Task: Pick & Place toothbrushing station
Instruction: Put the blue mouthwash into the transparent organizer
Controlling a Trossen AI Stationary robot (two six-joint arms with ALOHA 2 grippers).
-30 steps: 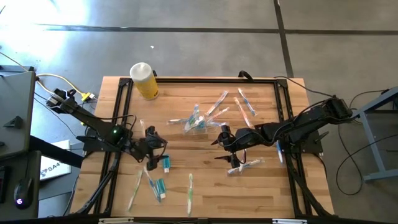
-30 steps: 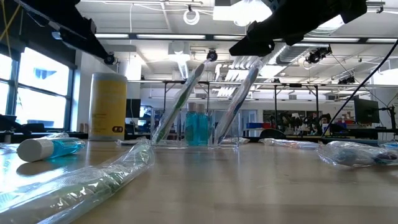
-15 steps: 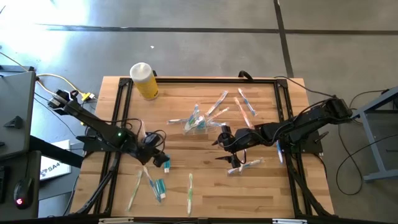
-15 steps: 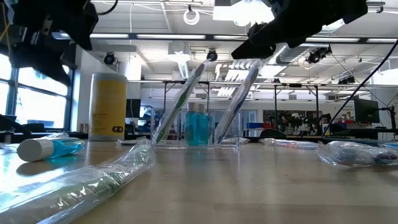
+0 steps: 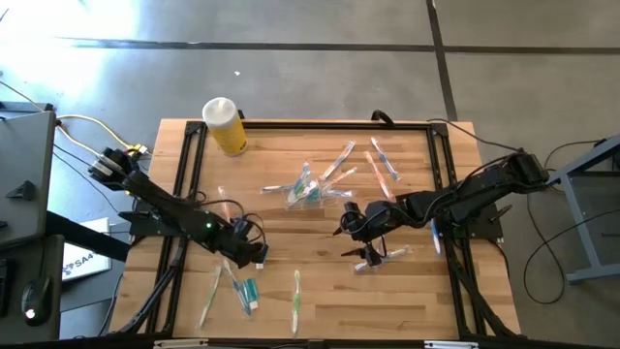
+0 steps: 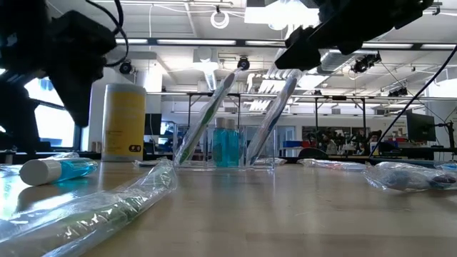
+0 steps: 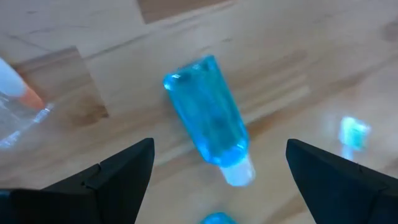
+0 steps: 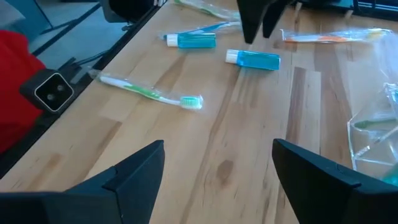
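Observation:
The clear container stands mid-table with toothbrushes and teal tubes in it, leaning on its walls. Loose toothbrushes lie flat around it, such as a green one and wrapped ones. A teal tube with a white cap lies on the wood. My left gripper hangs open just above it, pointing steeply down, one finger on each side without touching. My right gripper hovers open to the right of the container, above the wood.
A yellow bottle with a white cap stands at the far left corner. Another teal tube and a toothbrush lie near the front left. A wrapped toothbrush lies beside my right gripper. Black rails frame the table.
My left gripper has sunk and gone a little toward the table's near edge, down over the teal tube, rolling its wrist about so the fingers now straddle the tube. It has stayed open. The tube has not moved.

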